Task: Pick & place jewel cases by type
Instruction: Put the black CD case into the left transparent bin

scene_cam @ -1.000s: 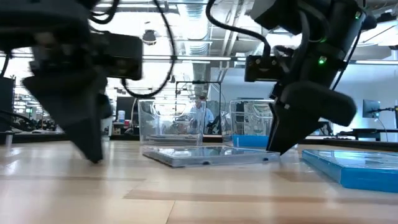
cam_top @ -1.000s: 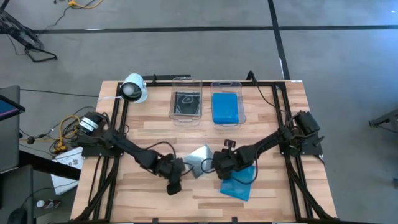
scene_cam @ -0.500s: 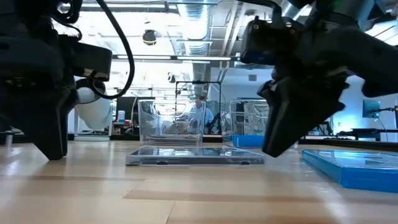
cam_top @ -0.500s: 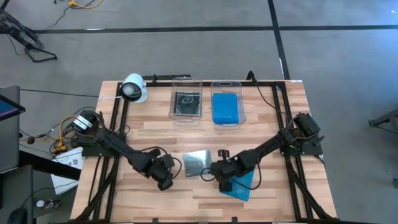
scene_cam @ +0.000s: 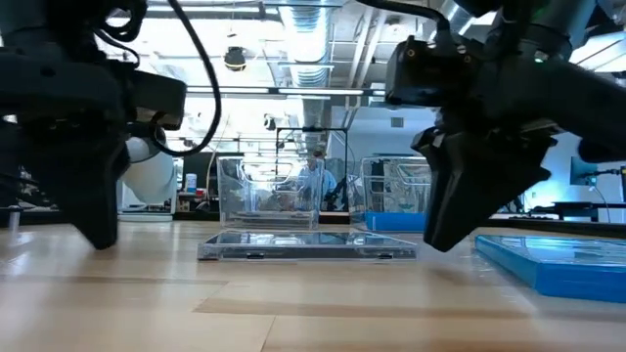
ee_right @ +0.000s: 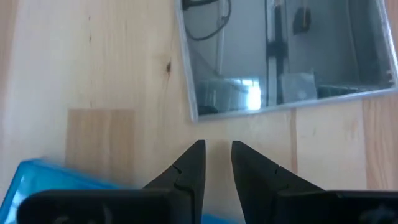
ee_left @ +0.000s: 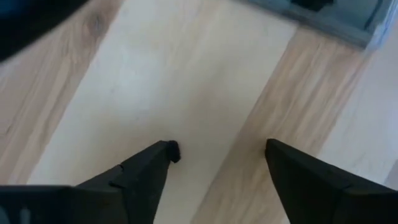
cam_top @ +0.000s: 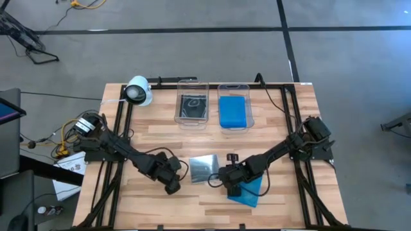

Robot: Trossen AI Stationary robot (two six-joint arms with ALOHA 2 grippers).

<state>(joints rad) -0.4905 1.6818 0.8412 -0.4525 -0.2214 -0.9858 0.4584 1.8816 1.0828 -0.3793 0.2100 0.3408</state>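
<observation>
Four jewel cases show in all: two clear ones with a silver face and two blue ones. Two clear tubs stand side by side at the far middle of the counter (cam_top: 282, 128).

At the far left corner sits a white round camera (cam_top: 137, 91). Nearer the front, the left tool (cam_top: 172, 186) hangs low over bare wood, its two fingers (ee_left: 149, 163) standing well apart with nothing between them. It is just beside the left edge of the loose clear case (cam_top: 203, 167), not touching it. That case lies flat on the wood in the middle of the counter, seen in the low view as a thin slab (scene_cam: 308, 246) with open wood in front of it.

Behind it, the left tub (cam_top: 192, 102) holds the second clear case (cam_top: 192, 106), and the right tub (cam_top: 233, 106) holds a blue case (cam_top: 232, 111). A strip of bare counter separates the tubs from the loose case.

The right tool (cam_top: 232, 188) is down near the right front corner of the loose clear case, its fingers (ee_right: 189, 165) drawn close together with only a narrow gap and gripping nothing. Its wrist view shows the case's mirrored face (ee_right: 283, 56) just ahead of the fingertips. The loose blue case (cam_top: 247, 191) lies flat partly under this arm, tilted askew, near the front edge, close to the clear case but apart from it. To the right of it the wood is bare up to the black frame rail.
</observation>
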